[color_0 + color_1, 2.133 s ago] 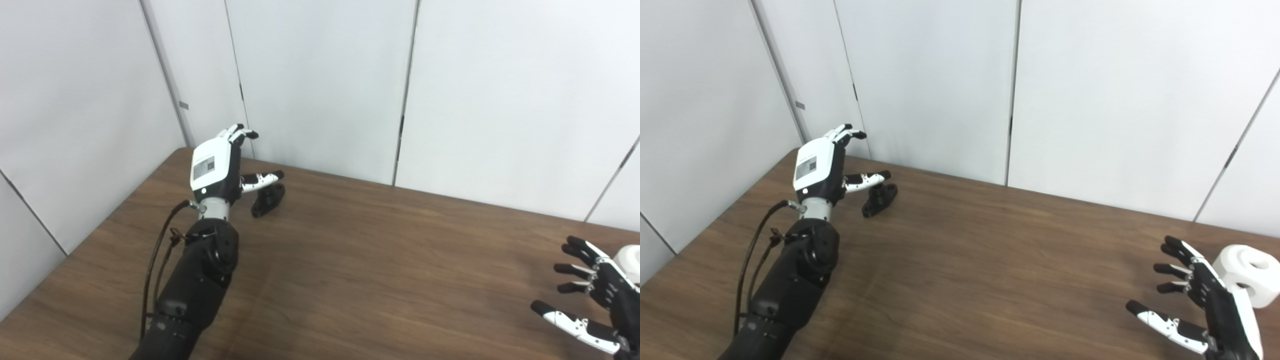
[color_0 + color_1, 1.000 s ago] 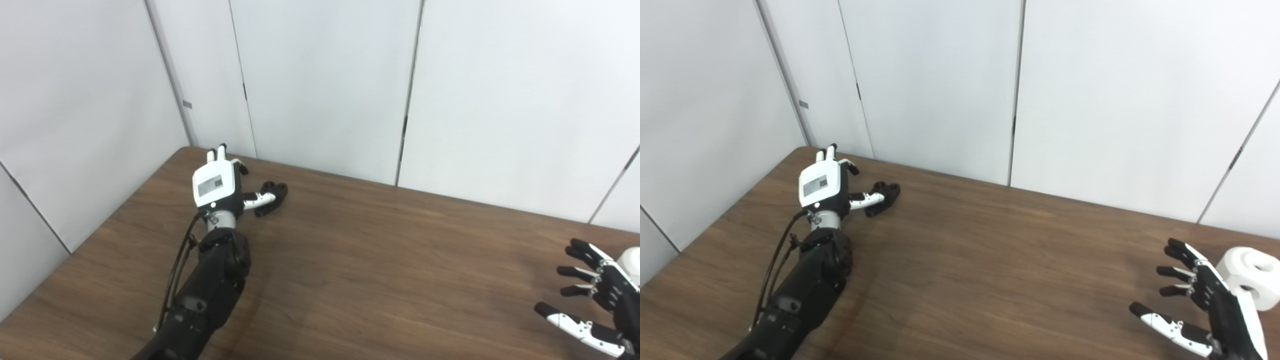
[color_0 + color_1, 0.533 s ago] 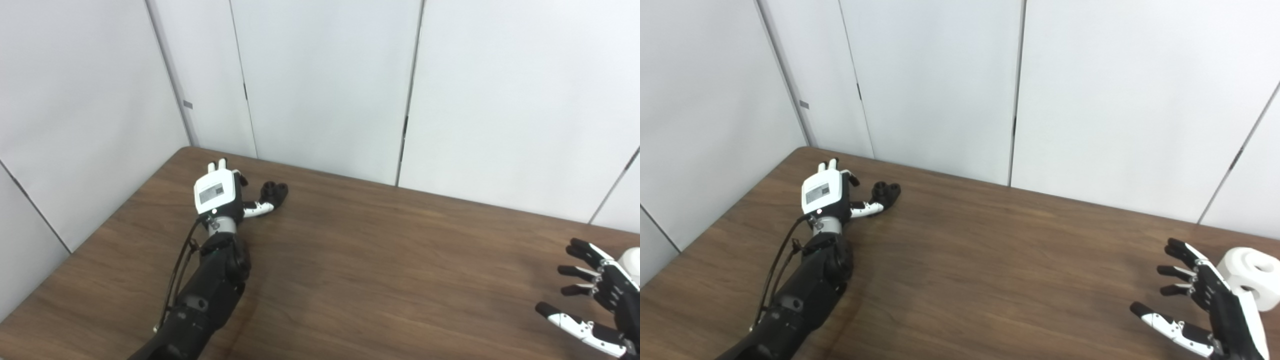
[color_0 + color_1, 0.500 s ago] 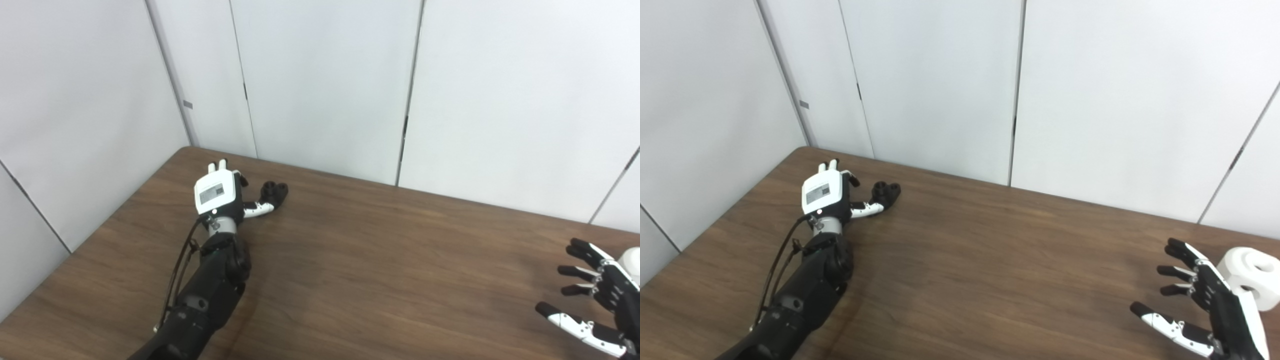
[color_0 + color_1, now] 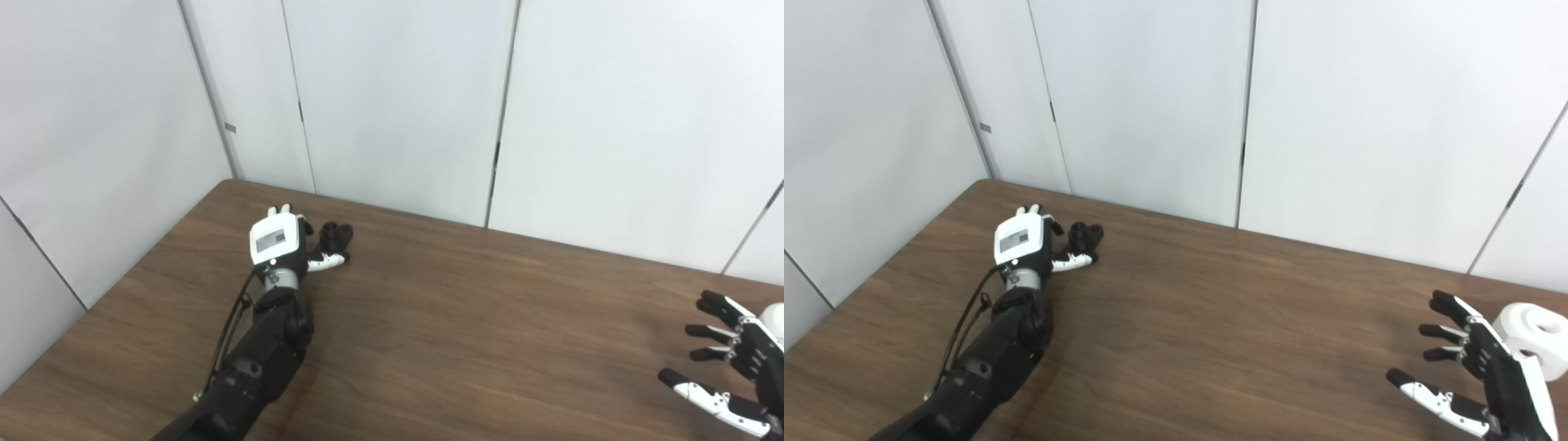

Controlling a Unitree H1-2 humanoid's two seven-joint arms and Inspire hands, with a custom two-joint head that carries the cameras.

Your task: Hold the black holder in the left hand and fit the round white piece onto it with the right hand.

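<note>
Fingers (image 5: 1438,334) of your right hand (image 5: 1482,373) were spread apart beside the round white piece (image 5: 1532,340) near the desk's (image 5: 1213,318) right edge. Your left hand (image 5: 278,242) curled around the black holder (image 5: 335,236) near the far left corner; clamped or not, I couldn't tell. It looked stiff and light, best gripped across its body.

No readable text, grey label on back of left hand (image 5: 274,241), print too small to read

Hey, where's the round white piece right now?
The round white piece sits on the table at the far right, just behind the open right hand, far across from the black holder.
</note>
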